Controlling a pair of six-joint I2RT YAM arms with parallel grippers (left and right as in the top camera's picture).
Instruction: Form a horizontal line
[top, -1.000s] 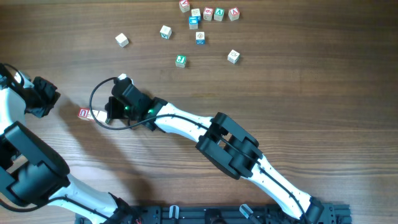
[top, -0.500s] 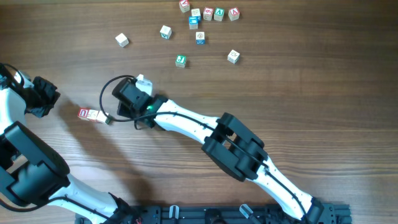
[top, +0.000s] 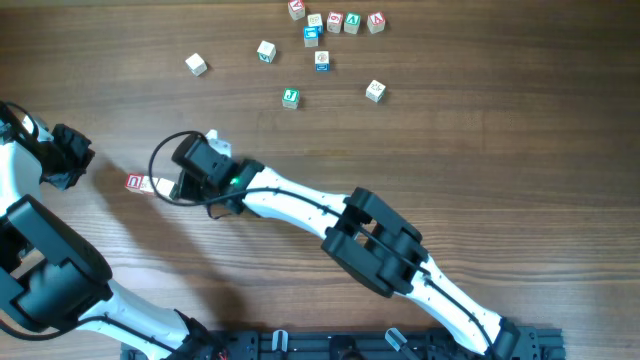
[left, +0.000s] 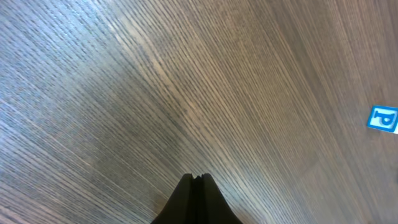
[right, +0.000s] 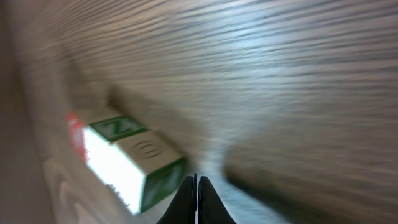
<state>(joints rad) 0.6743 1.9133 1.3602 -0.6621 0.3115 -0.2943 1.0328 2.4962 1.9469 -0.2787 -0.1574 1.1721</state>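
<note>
Plainly, the right gripper (right: 196, 198) has its two dark fingers pressed together with nothing between them. Its tips sit low over the table (top: 480, 140), just beside the near end of the row (top: 142, 184), which lies left of centre, near the robot's left arm.

The risk, as I judge it, comes from using a shut tip as a pusher, because it is narrow. A nudge off the middle of a cube face would likely spin that cube and kink the row instead of sliding it straight. Pushing too far could also split the cubes apart. The wrist view is blurred, so I cannot tell whether tip and cube touch.

The cubes are small, pale wood, square-edged, with smooth printed faces: green letters on the nearest, red at the far end. They should slide easily on the table's matt, fine-grained brown wood.

The left gripper (left: 194, 186), also closed and empty, hangs over bare table well apart from the row. Other loose cubes (top: 322, 61) lie scattered toward the far edge.
</note>
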